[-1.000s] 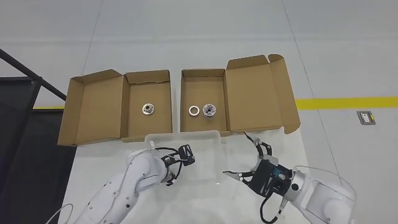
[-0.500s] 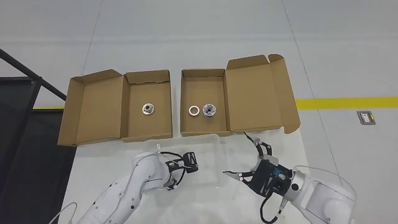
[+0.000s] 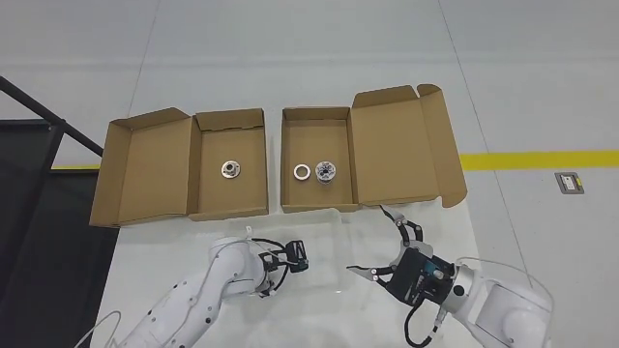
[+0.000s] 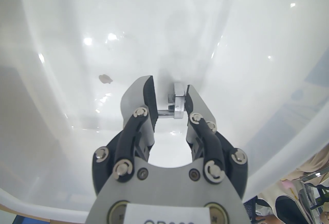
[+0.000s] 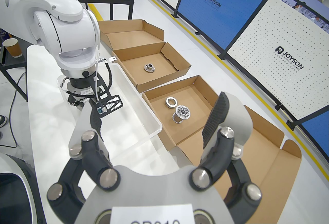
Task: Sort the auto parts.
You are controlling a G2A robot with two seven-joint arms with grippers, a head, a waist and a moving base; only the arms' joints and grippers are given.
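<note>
Now: left gripper has come down inside the bin and is closing on a part

Small metal part (image 4: 177, 104), a flange plus a short shaft, sits crosswise in the left gripper (image 4: 168, 89). The flange is flat on one pad and the shaft end butts the other, and the gripper is still closing on it. It's over the floor of the white bin (image 4: 77, 17); can't tell whether it's fully clear.

Over the last second that gripper came down a little in about the same spot, and it's now stopped. My read: pick nearly done, carry not begun.

Just beyond the bin's far wall are two open cardboard boxes:
- left box (image 3: 213, 145) holds a flanged hub (image 3: 230, 168)
- right box (image 3: 314, 140) holds a ring (image 3: 303, 170) and a round part (image 3: 326, 171)

The piece looks closer to the hub, but that's tentative.

Right gripper (image 5: 156, 106) hangs wide open off the bin's end, holding nothing and unmoved.
</note>
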